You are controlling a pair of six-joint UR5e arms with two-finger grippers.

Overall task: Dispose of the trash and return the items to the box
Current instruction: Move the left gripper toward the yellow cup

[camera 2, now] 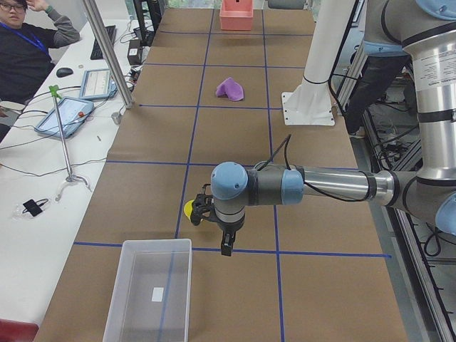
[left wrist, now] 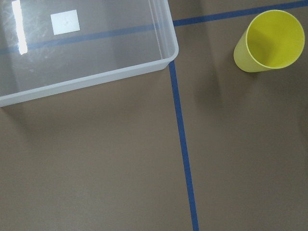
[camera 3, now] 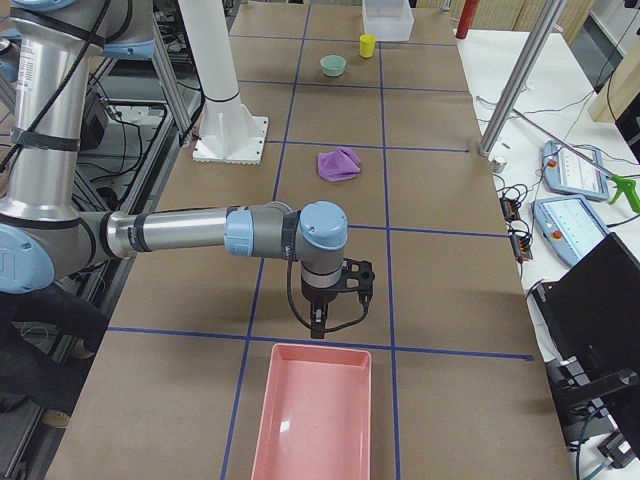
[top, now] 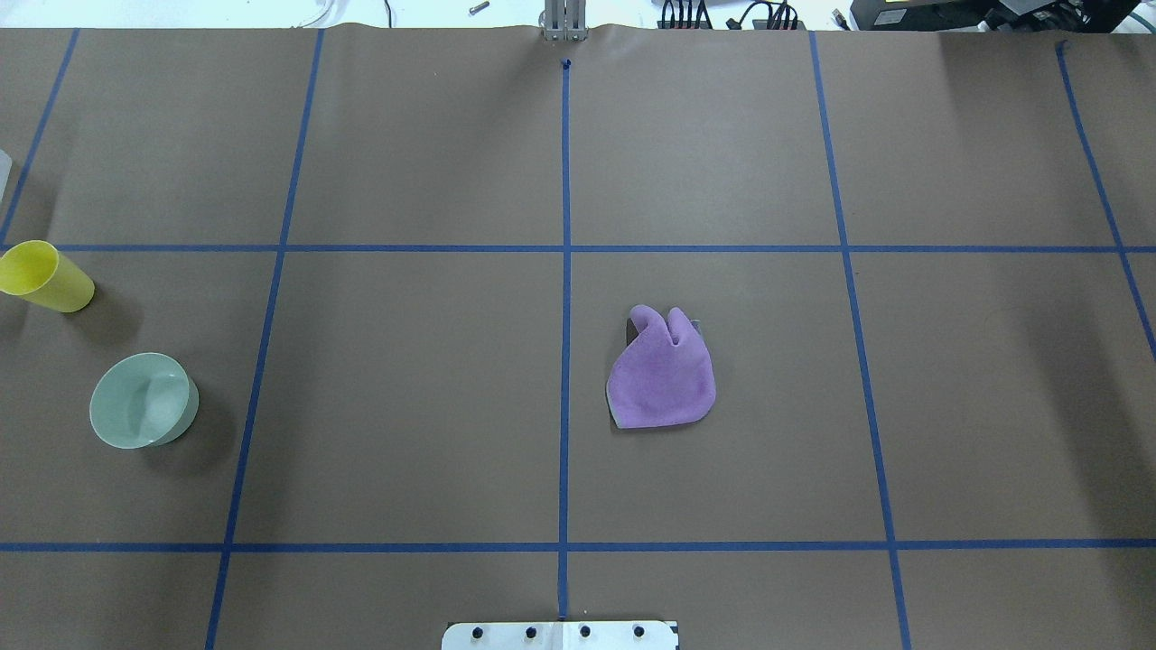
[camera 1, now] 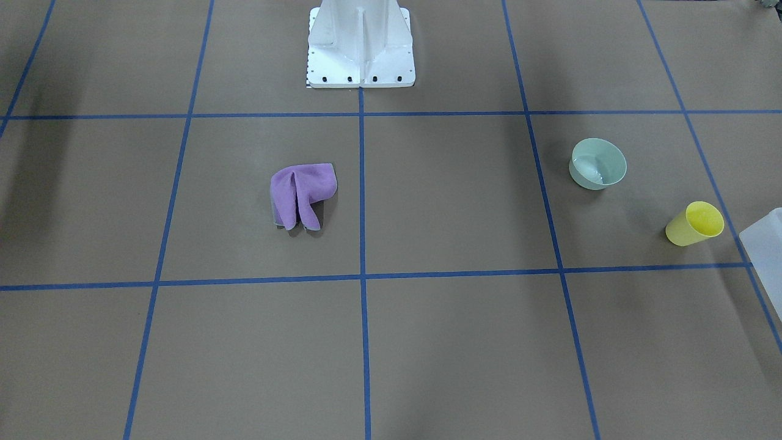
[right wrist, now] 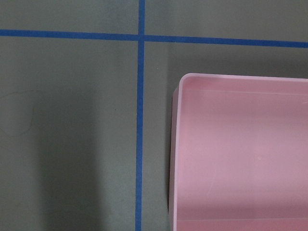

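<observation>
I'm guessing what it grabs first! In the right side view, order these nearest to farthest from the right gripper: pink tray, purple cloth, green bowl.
1. Pink tray, close by the right gripper.
2. Purple cloth, mid-table.
3. Green bowl, far end.

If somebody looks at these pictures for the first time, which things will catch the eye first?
The crumpled purple cloth lies alone near the middle of the table. A yellow cup stands close to a corner of the translucent box, a pale green bowl nearby. A pink tray sits at the opposite end.
</observation>
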